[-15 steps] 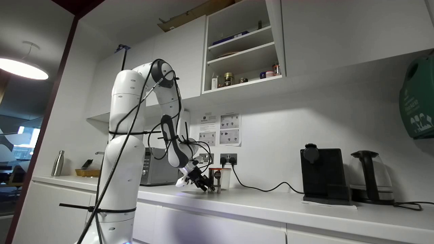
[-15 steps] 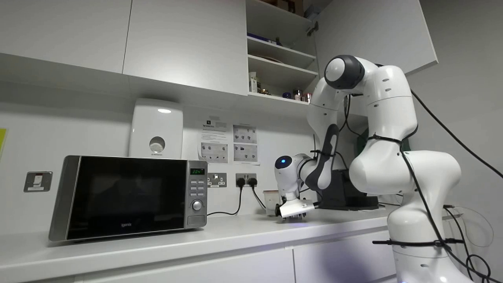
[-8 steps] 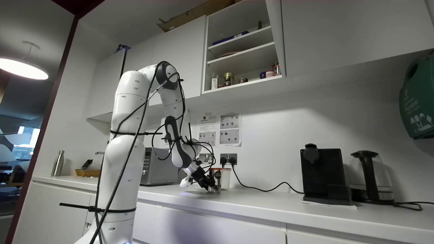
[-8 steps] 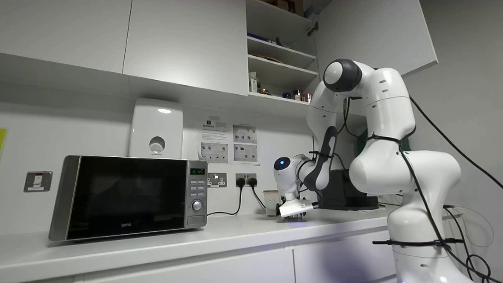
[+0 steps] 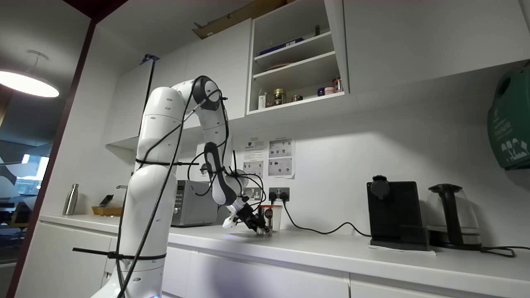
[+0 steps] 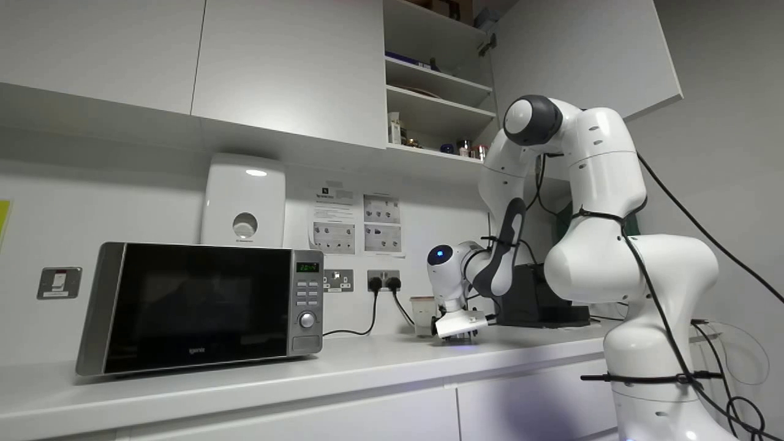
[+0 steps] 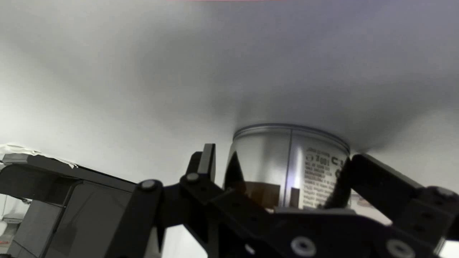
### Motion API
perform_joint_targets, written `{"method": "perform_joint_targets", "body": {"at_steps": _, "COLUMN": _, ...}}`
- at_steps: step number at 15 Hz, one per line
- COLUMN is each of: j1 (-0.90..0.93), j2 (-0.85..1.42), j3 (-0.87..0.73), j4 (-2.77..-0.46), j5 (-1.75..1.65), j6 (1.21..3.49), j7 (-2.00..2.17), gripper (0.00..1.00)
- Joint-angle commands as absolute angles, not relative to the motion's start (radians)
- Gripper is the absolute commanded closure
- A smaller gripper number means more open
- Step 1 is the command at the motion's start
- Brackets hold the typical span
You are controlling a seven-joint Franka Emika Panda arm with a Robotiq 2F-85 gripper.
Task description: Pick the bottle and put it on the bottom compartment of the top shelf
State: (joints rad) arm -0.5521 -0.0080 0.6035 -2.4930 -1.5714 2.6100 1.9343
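Robot arm and gripper have shifted slightly right along the white counter over the past second, the elbow has dipped, and the bottle has edged right with them. The bottle, which looks like a shiny metal canister with small print, stands upright on the counter, with a translucent tub on its far side and the black coffee machine well apart to the right. The jaws stand wide, one to either side of the bottle; in the wrist view a gap shows at one side, so nothing appears gripped, and whether the other side touches cannot be told. The step in hand seems to be the last of the approach, with the grasp yet to come. Next, the jaws probably need centring and closing squarely before the lift. High above is the goal, the bottom compartment, where small jars stand.
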Motion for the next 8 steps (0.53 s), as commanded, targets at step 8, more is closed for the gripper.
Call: {"method": "perform_joint_targets", "body": {"at_steps": 8, "j1": -0.555, "j2": 0.037, "j3": 0.598, "j4": -2.457, "j5": -1.677, "j6": 2.558, "j7": 1.990, "gripper": 0.34}}
